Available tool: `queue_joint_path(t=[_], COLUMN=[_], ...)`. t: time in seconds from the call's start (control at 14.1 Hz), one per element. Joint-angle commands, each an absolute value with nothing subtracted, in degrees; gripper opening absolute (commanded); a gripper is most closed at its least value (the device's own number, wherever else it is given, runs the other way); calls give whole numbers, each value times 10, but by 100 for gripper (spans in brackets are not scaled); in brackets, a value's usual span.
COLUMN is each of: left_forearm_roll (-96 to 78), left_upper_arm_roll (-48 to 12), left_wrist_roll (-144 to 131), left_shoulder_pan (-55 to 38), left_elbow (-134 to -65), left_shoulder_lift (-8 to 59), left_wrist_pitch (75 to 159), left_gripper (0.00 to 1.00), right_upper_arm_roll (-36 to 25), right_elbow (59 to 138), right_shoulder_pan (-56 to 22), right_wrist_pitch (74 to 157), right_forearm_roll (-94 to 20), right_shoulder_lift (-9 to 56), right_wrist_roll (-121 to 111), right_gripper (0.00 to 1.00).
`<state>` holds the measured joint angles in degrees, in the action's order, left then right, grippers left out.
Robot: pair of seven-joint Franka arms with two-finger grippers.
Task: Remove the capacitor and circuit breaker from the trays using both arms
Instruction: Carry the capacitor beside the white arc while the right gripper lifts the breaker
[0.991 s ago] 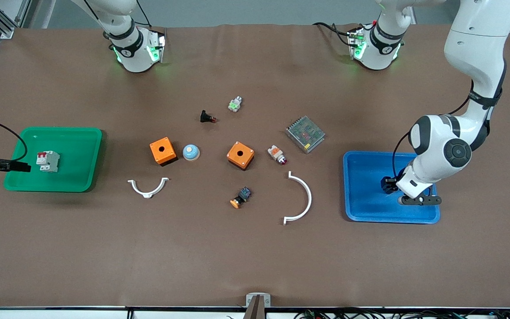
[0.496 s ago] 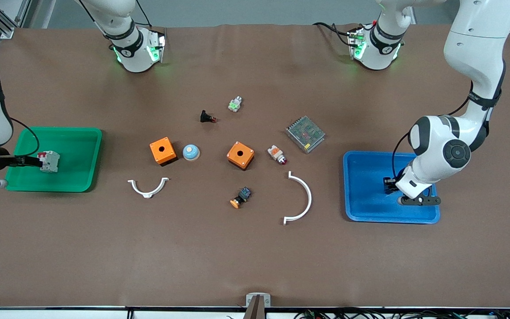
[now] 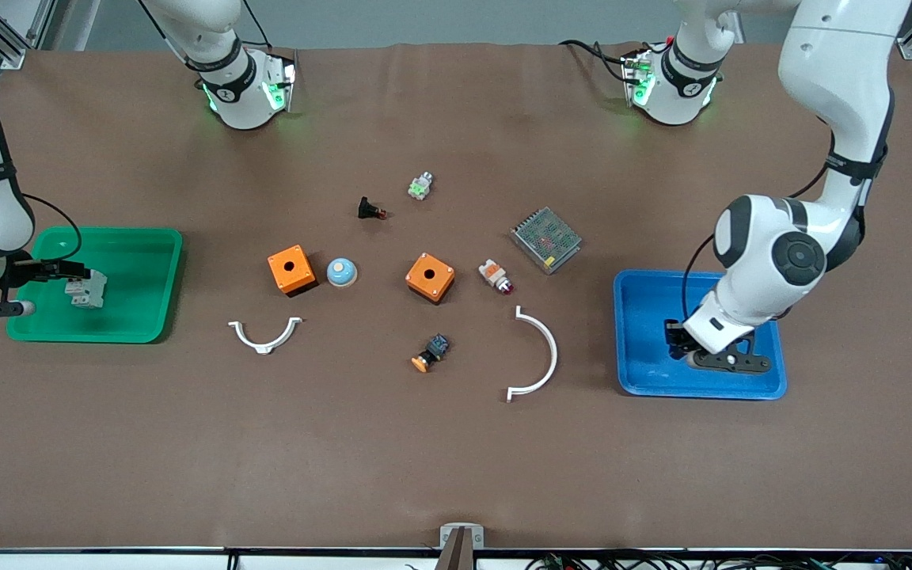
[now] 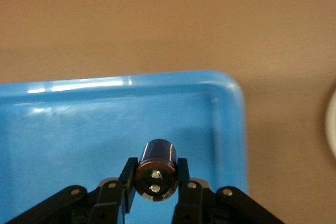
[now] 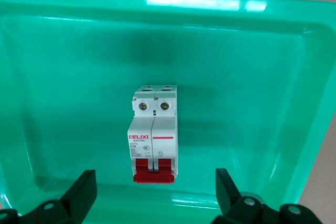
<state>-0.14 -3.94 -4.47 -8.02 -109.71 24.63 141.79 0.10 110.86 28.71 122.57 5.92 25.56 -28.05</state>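
The capacitor, a black stubby cylinder with two pale spots on its end, is clamped between my left gripper's fingers. That gripper is low over the blue tray, whose floor and rim show in the left wrist view. The breaker, a white-grey block with red levers, lies flat in the green tray. My right gripper is open and empty over that tray. In the right wrist view the breaker lies just ahead of the wide-open gripper, apart from both fingers, on the green tray floor.
Between the trays lie two orange boxes, a blue dome, two white curved pieces, a mesh-topped unit, a black button part, an orange-capped button, a white-orange part and a green-white part.
My right gripper has moved in over the green tray to above the breaker, which has stayed put. My left gripper has shifted a little across the blue tray toward the table's middle.
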Motion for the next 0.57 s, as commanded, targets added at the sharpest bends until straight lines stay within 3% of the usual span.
queue_joint_path(t=[0.0, 0.28, 0.5], left_forearm_roll=[3, 2, 3], left_upper_arm_roll=[-37, -36, -34], left_wrist_roll=[-94, -210, -280], left_shoulder_pan=[-126, -211, -258], left_elbow=[-1031, -931, -876], left_shoulder_lift=[250, 316, 378], left_wrist_pitch=[1351, 1314, 1314], left_gripper=[1, 0, 0], right_upper_arm_roll=[12, 12, 12], right_elbow=[1131, 1128, 1126], right_shoulder_pan=[296, 300, 301], right_wrist_pitch=[1246, 1289, 1306], right_forearm_roll=[66, 66, 66], right_shoulder_lift=[245, 264, 273], right_wrist_roll=[-291, -326, -332], right_gripper=[100, 99, 82])
